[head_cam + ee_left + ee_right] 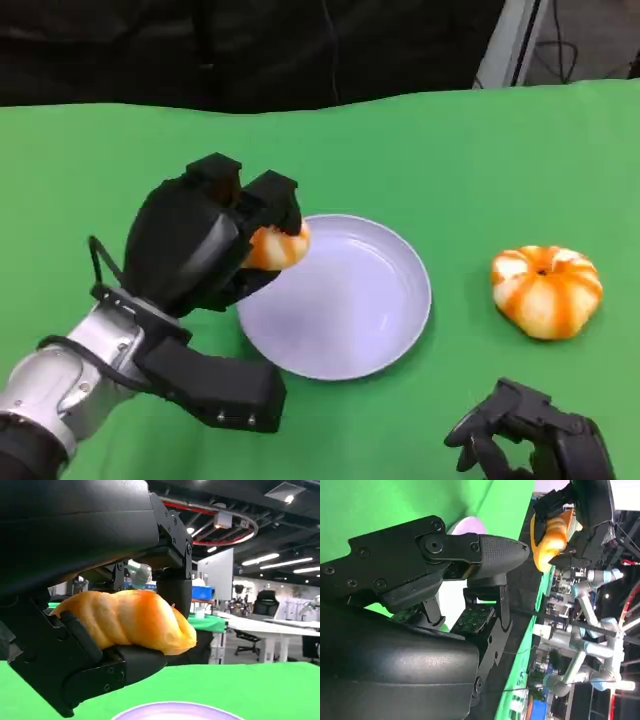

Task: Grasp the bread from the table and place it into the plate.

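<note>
Gripping bread (125, 617), left robot hand (205, 240) above plate (390, 330).

Orange-and-white bread (546, 290), lavender plate (390, 330), seemingly plain green table (480, 160).

This is looking like a robotics lab or open test hall. A green cloth (420, 140) is covering the desk, with black drapes (250, 50) hanging behind it. Beyond the desk, strip lights (262, 559) are glowing under an exposed ceiling, office chairs (265, 602) are standing at white tables (260, 625), and other robot arms (592, 645) are standing nearby.
</note>
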You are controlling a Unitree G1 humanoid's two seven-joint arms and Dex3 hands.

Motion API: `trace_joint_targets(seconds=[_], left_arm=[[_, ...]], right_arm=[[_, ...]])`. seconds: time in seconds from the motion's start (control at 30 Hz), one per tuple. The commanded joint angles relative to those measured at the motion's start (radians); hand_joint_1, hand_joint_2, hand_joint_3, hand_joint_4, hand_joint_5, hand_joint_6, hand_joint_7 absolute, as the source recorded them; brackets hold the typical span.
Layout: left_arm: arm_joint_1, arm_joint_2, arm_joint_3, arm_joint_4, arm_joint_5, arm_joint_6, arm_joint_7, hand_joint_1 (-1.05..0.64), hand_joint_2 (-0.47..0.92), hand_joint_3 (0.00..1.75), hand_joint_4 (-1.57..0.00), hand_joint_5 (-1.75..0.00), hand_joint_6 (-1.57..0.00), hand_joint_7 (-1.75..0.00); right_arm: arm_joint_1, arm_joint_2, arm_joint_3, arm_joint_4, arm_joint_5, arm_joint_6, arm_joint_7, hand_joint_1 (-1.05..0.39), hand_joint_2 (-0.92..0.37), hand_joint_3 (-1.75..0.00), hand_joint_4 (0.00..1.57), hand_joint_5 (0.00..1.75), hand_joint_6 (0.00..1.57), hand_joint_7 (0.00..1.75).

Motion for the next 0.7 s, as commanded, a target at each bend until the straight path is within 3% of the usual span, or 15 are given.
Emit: trace_joint_targets(seconds=[0.03, 0.7], left_arm=[[0.006, -0.015, 0.018, -0.009, -0.015, -0.013, -0.028, -0.12, 0.3, 1.39, -0.94, -1.75, -0.71, -1.75], [0.009, -0.051, 0.034, -0.008, -0.016, -0.013, -0.08, -0.16, 0.29, 1.43, -0.94, -1.75, -0.72, -1.75]], right_arm=[[0.006, -0.009, -0.003, -0.006, 0.011, -0.007, -0.001, -0.68, -0.89, -0.5, 0.84, 1.54, 0.9, 1.18], [0.007, -0.007, 0.0, -0.005, 0.022, -0.006, 0.004, -0.68, -0.88, -0.5, 0.85, 1.53, 0.91, 1.17]])
